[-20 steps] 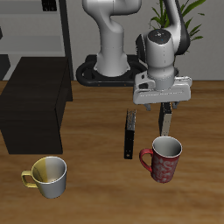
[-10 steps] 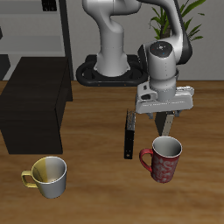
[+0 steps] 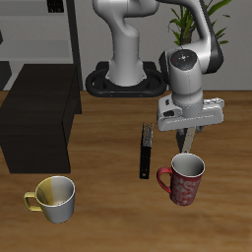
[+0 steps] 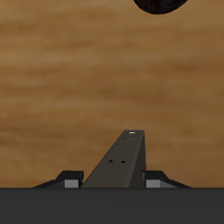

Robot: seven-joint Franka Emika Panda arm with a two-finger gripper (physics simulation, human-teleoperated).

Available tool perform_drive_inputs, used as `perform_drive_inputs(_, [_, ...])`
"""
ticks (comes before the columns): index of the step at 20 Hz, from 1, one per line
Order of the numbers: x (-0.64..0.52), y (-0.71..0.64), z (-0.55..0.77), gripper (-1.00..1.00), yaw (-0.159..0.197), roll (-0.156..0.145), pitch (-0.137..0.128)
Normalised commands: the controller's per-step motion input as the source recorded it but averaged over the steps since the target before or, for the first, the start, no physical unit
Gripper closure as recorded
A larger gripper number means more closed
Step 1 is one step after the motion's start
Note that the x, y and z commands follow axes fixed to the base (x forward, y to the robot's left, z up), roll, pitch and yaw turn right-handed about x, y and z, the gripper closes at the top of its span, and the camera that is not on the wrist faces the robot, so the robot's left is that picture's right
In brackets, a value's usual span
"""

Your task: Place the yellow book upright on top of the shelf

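Observation:
The yellow book (image 3: 146, 151) stands on the wooden table between the robot base and the red mug. Its tan face shows, with part of a dark side. My gripper (image 3: 187, 148) hangs over the book, just above and behind the red mug (image 3: 182, 179). Its fingers are apart with the book between them. In the wrist view the fingers (image 4: 127, 162) are apart, and the book is in view between them. The shelf (image 3: 39, 116) is the low black cabinet at the left side of the table.
A yellow-and-white mug (image 3: 55, 198) stands near the table's front edge, in front of the shelf. The red mug's dark rim (image 4: 162, 4) shows in the wrist view. The robot base (image 3: 123, 79) and a potted plant (image 3: 202, 20) are at the back.
The gripper has lowered slightly and drifted away from the shelf side, turning a little. The book has turned and tilted a little, and both mugs have not moved.

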Motion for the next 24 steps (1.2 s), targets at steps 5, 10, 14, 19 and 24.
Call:
perform_drive_inputs(5, [0.01,-0.08,0.12,1.0,-0.003,0.003,-0.012])
perform_drive_inputs(10, [-0.03,-0.14,0.2,1.0,-0.009,0.002,-0.011])
perform_drive_inputs(14, [-0.09,-0.26,0.32,1.0,-0.017,0.026,0.006])
perform_drive_inputs(19, [-0.09,-0.42,0.41,1.0,0.006,-0.002,0.004])
perform_drive_inputs(24, [-0.14,-0.53,0.28,1.0,0.022,-0.022,0.028])
